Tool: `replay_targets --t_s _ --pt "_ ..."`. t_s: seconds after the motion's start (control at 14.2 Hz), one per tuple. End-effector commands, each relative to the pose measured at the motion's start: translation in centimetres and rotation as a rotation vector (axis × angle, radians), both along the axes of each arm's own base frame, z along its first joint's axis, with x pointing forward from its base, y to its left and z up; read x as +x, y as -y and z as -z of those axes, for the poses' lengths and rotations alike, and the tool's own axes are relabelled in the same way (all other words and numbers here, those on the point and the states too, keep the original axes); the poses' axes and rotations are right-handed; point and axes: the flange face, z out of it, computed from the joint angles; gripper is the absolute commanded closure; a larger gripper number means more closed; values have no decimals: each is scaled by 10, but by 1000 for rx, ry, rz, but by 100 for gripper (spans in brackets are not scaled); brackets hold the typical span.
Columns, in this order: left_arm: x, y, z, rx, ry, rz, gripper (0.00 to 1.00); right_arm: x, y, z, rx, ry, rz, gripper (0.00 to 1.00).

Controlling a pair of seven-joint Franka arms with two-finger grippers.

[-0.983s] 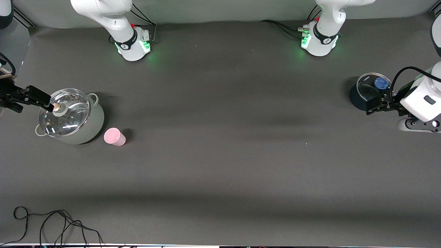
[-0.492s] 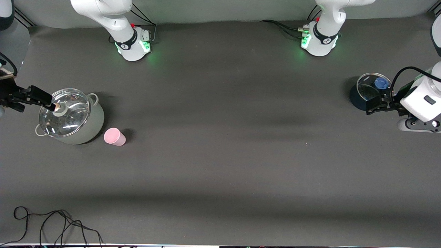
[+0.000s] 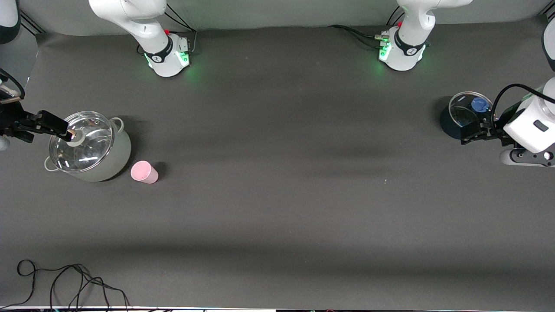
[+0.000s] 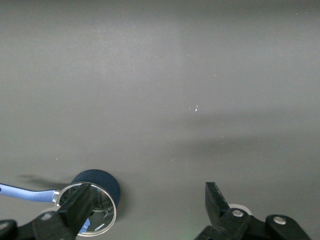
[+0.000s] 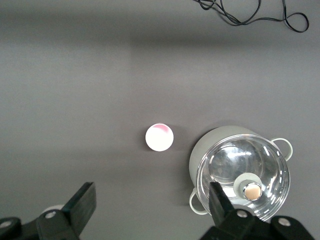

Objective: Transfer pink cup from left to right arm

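Note:
The pink cup [image 3: 144, 172] [image 5: 159, 137] stands on the dark table mat beside the grey pot [image 3: 113, 162] and nearer to the front camera, at the right arm's end of the table. No gripper touches it. My right gripper [image 3: 43, 130] [image 5: 150, 202] hangs open and empty above the pot's edge, with one finger [image 5: 220, 200] near the lid knob. My left gripper [image 3: 470, 132] [image 4: 148, 205] waits open and empty beside a dark blue pan at the left arm's end of the table.
The grey pot [image 5: 202, 150] carries a glass lid [image 3: 82, 141] with a round knob [image 5: 252, 190]. The blue pan [image 3: 446, 121] [image 4: 102, 180] has a glass lid and a blue handle [image 4: 22, 193]. A black cable [image 3: 65, 281] lies near the front edge.
My right gripper has shifted slightly above the pot lid. The cup, both pots and the left arm have not moved.

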Motion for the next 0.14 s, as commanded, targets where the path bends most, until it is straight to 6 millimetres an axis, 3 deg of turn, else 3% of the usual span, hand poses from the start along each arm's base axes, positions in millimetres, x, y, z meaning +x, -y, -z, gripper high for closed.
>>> replay_targets --t_s 0.0,0.07 --pt "1 -1 -5 -5 14 11 0 1 4 -7 16 2 -11 0" --pt "1 -1 -5 -5 14 8 0 1 5 -7 16 2 -10 0"
